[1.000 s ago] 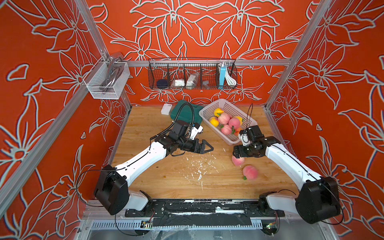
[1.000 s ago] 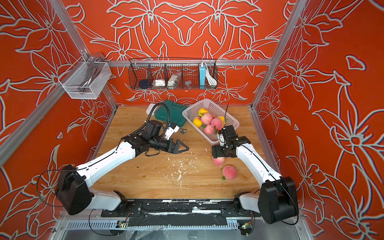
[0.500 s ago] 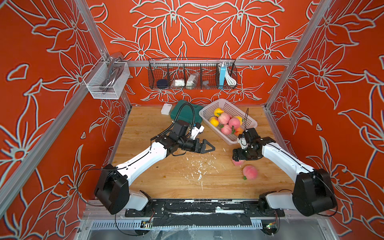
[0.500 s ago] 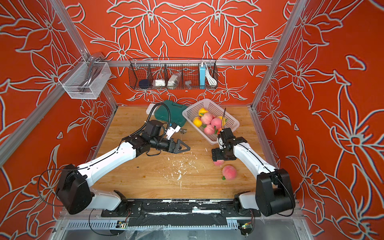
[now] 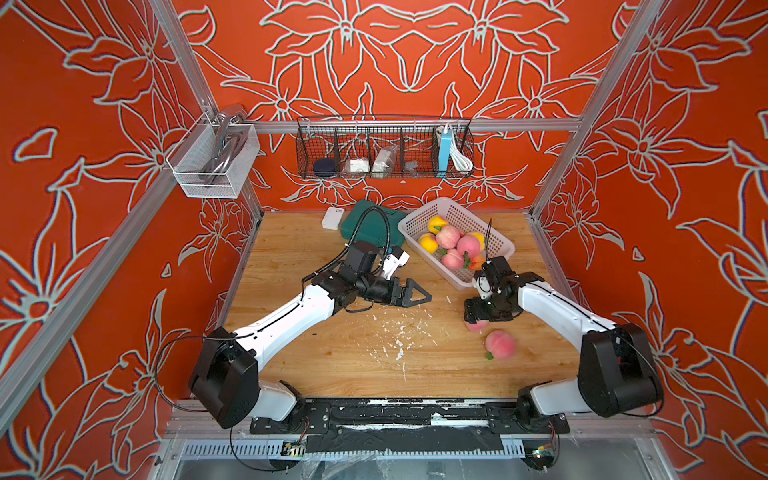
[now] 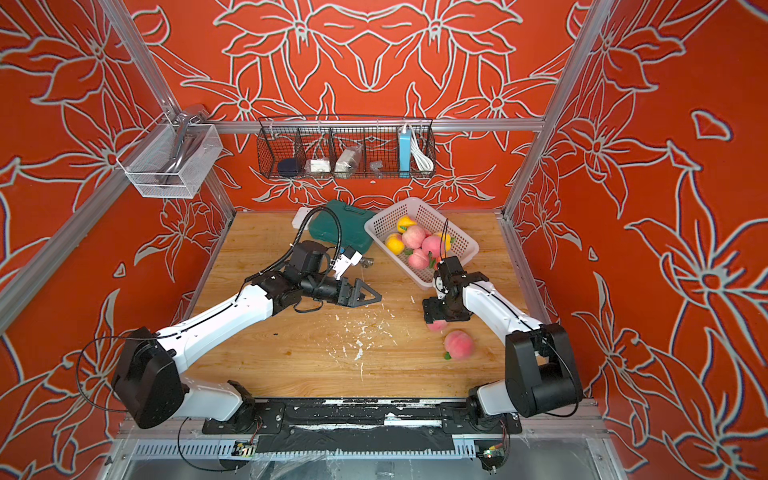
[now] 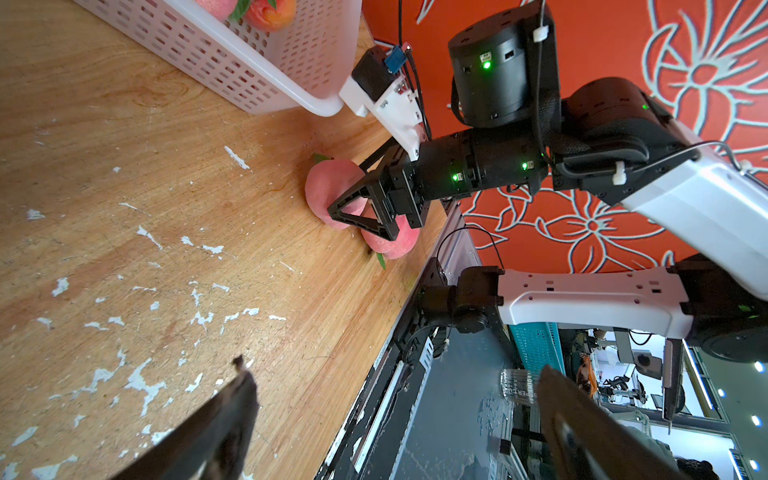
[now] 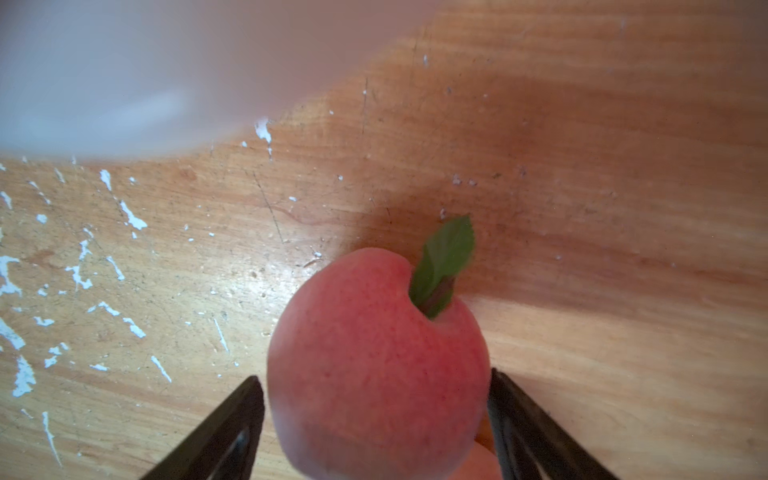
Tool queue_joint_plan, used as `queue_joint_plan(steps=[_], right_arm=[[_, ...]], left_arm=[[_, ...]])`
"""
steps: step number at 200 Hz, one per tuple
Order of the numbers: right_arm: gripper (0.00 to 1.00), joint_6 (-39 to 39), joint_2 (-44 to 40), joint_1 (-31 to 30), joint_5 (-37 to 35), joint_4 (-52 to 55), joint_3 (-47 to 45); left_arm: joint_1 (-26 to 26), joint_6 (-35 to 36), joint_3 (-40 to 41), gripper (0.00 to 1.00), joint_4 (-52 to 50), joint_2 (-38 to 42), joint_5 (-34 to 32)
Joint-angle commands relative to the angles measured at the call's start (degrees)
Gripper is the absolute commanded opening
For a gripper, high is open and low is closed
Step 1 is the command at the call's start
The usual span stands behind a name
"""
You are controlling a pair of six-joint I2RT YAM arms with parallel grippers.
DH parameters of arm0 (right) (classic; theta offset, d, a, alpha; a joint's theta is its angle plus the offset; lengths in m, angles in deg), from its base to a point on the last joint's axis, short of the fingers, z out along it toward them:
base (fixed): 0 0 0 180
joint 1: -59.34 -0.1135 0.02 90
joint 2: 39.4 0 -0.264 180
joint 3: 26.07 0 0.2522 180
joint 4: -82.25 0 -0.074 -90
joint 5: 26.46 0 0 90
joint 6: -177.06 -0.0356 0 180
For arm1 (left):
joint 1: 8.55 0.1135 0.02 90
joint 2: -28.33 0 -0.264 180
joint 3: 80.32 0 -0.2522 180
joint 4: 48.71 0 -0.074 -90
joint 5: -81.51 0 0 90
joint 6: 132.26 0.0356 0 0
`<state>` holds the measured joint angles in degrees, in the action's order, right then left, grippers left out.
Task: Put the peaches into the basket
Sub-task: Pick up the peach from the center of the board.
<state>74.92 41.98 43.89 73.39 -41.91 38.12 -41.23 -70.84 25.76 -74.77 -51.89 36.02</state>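
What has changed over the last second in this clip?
The right gripper moved slightly away from the basket and lowered over the loose peach nearer it; its fingers now bracket that peach closely, though a firm grip isn't certain. The left gripper, open, the other loose peach and the basket's contents stayed put.

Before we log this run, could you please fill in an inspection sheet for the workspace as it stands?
Surface: wooden tabletop, flecked with white chips.
Job's things: basket holds several peaches; loose peach on the tabletop.
Clutter: green case and white box at the back.
Grippers: left gripper open, empty; right gripper straddles a second peach, contact unclear.
Cables: black cable arches over the case; thin wire stands up from the right wrist.
Surroundings: orange floral walls; wire rack and mesh bin hang from the frame.
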Motion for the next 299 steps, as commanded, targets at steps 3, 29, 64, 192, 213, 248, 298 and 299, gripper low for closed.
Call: queue_joint_plan(steps=[3, 29, 64, 192, 213, 248, 298, 299], right_arm=[[0.83, 0.80, 1.05, -0.38, -0.62, 0.83, 0.28], [0.80, 1.05, 1.36, -0.38, -0.18, 0.64, 0.28], [0.77, 1.42, 1.99, -0.71, -0.12, 0.62, 0.67], [0.75, 1.22, -7.90, -4.77, -0.88, 6.48, 3.39], [0.75, 1.02, -10.02, -4.80, 0.04, 7.70, 4.63], [0.76, 0.74, -14.80, -4.86, -2.37, 7.71, 8.41], [0.77, 2.57, -12.14, -4.77, -5.33, 4.51, 15.73], [0.77, 2.65, -12.04, -4.77, -5.39, 4.41, 15.83]], left_arm=[[-0.27, 0.04, 0.07, 0.99, 1.02, 0.86, 0.51], [-0.32, 0.19, -0.02, 0.99, 0.86, 0.81, 0.24], [-0.29, 0.50, -0.13, 0.99, 0.39, 0.85, -0.35], [-0.28, 1.59, -0.95, 0.99, -1.81, 0.38, -3.33], [-0.27, 1.82, -1.99, 0.99, -2.50, -0.32, -3.63], [-0.60, 2.36, -3.60, 0.99, -3.52, -1.34, -5.10], [-1.13, 2.96, -6.07, 0.99, -5.31, -2.43, -6.52], [-1.10, 3.03, -6.09, 0.99, -5.34, -2.41, -6.53]])
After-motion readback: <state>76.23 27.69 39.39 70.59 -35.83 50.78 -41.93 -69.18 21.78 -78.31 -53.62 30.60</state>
